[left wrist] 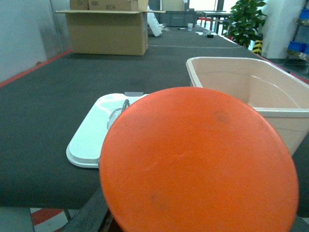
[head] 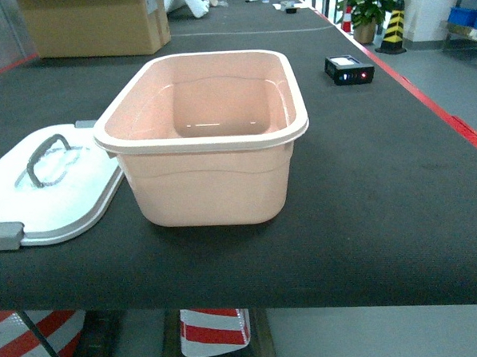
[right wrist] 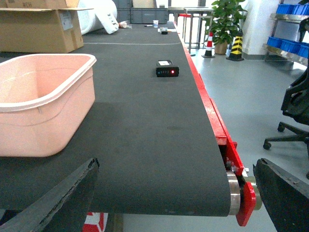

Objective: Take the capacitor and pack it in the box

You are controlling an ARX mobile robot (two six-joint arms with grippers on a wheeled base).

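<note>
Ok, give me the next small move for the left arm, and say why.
Probably ease the left arm forward and right until the orange disc sits over the box. The disc fills the left wrist view, seemingly carried, though its grip is hidden. The box stands ahead to the right, empty, its lid off and lying beside it.

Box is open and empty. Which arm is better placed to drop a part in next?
Left, probably. An orange disc fills its wrist view, seemingly carried, with the box just ahead. The right gripper is open and empty beside the box.
</note>
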